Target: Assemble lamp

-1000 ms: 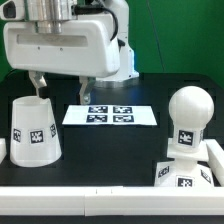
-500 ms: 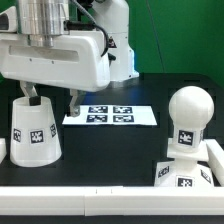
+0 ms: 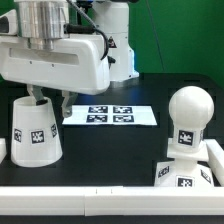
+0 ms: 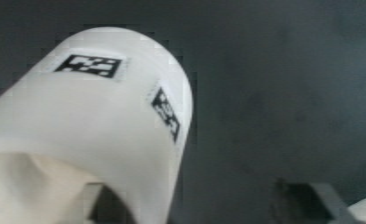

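**Gripper poised at the shade's top rim**

Gripper [image 3: 48, 97] hangs from the big white robot arm [image 3: 55, 55] directly over the lamp shade [image 3: 33, 131], at the exterior view's left. 1 dark finger [image 3: 33, 96] reaches down to the shade's upper edge, and the other finger sits just past the rim on the side toward the marker board. The jaws stand apart, but closing, with the top of the shade between or just beneath them; whether the pads touch the plastic cannot be told. In the wrist view the shade [image 4: 109, 120] fills the left half of the picture as a tall white cone seen from above, 2 black-and-white tags on its wall, and a dark finger [image 4: 327, 203] stands clear of it over the black table.

The shade stands upright on the black table [image 3: 110, 150], wide end down, with 1 square tag facing the camera. The marker board [image 3: 110, 115] lies flat just beside it toward the exterior view's right, showing 4 tags. Well apart, at the exterior view's right, the round bulb [image 3: 189, 120] stands upright on its stem, seated on the square stepped base [image 3: 182, 172]; both carry tags. A white ledge [image 3: 110, 205] runs along the near edge of the table, and a green backdrop [image 3: 180, 30] hangs behind.
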### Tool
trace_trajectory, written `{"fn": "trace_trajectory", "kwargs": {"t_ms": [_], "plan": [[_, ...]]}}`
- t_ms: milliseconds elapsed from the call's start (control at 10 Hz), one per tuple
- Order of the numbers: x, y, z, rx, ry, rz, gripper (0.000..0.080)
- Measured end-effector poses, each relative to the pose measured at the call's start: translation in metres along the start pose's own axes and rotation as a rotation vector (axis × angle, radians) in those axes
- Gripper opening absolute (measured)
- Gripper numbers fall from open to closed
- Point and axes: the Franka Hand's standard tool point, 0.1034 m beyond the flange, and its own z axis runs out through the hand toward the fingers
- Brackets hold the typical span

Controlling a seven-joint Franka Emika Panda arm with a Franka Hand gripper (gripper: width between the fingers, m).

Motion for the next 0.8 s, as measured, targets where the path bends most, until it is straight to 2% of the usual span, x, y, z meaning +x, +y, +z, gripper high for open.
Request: {"fn": "trace_trajectory", "kwargs": {"t_ms": [100, 200, 300, 400, 500, 600, 700, 800], "plan": [[0.000, 0.000, 0.000, 0.000, 0.000, 0.000, 0.0105], [0.000, 0.000, 0.000, 0.000, 0.001, 0.000, 0.0105], [0.001, -0.001, -0.001, 0.002, 0.003, -0.001, 0.0043], [0.001, -0.001, -0.001, 0.002, 0.003, -0.001, 0.0042], [-0.001, -0.008, -0.005, 0.009, -0.009, 0.016, 0.0042], [-0.008, -0.033, -0.027, 0.046, -0.020, 0.015, 0.0042], [-0.013, -0.063, -0.058, 0.093, -0.007, 0.008, 0.0042], [-0.019, -0.087, -0.082, 0.128, -0.001, 0.030, 0.0042]]}}
